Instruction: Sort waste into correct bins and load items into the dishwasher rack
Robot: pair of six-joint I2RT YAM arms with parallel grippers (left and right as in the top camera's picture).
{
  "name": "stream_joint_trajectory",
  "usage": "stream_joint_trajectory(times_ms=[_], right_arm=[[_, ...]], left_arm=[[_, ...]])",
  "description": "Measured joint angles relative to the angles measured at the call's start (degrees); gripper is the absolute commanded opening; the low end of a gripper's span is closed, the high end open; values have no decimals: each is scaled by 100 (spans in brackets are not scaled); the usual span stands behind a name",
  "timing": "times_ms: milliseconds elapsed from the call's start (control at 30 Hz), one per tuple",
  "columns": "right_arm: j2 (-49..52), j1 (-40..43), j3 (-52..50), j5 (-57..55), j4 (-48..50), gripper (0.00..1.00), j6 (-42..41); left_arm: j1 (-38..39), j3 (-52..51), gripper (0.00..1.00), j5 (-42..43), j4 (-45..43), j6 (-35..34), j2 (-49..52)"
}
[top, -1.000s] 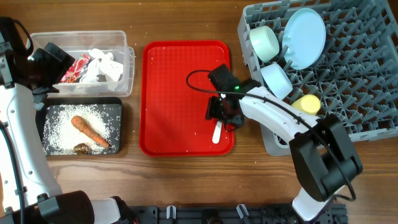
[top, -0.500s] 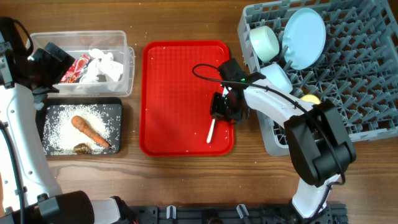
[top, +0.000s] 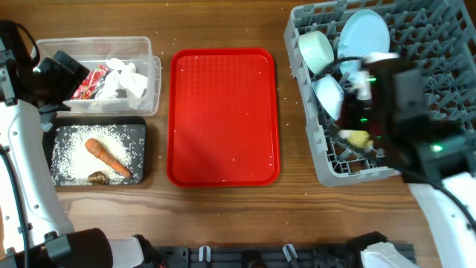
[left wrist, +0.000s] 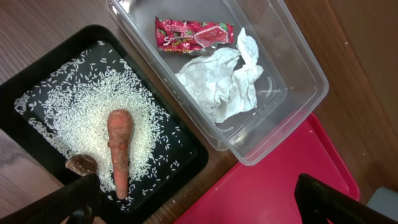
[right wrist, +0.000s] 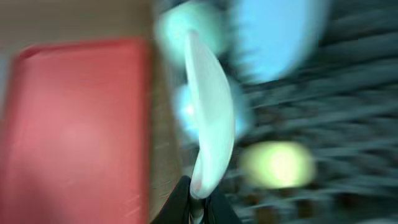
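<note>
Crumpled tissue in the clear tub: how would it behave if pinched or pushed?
The crumpled white tissue looks soft and creased, so it would probably squash and flop rather than hold shape. It seems light, likely sliding along the clear tub floor when pushed.

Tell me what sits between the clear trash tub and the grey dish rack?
The flat red tray, bare but for a few white specks, as the overhead view shows.

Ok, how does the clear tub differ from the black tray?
The clear tub is see-through and deeper; the black tray is opaque and shallower. The clear tub holds crumpled tissue and a red wrapper; the black tray holds rice, an orange food piece and a brown scrap. Both are rectangular and sit side by side.
</note>
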State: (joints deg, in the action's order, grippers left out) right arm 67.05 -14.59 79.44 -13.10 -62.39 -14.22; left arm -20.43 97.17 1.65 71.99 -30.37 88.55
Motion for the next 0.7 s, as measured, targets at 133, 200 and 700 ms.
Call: stream_joint_trajectory(times_ms=[133,200,700], right_arm=[[203,955,-94,-579,498,4,1086],[717,1381,-234,-649,1021,4,1860],[2142,1593,-323,-688,1493,43,2157]], left_arm=[[0,0,100,0,-4,0,0],[0,0,100,0,2,0,0],[0,0,100,2,0,0,0]])
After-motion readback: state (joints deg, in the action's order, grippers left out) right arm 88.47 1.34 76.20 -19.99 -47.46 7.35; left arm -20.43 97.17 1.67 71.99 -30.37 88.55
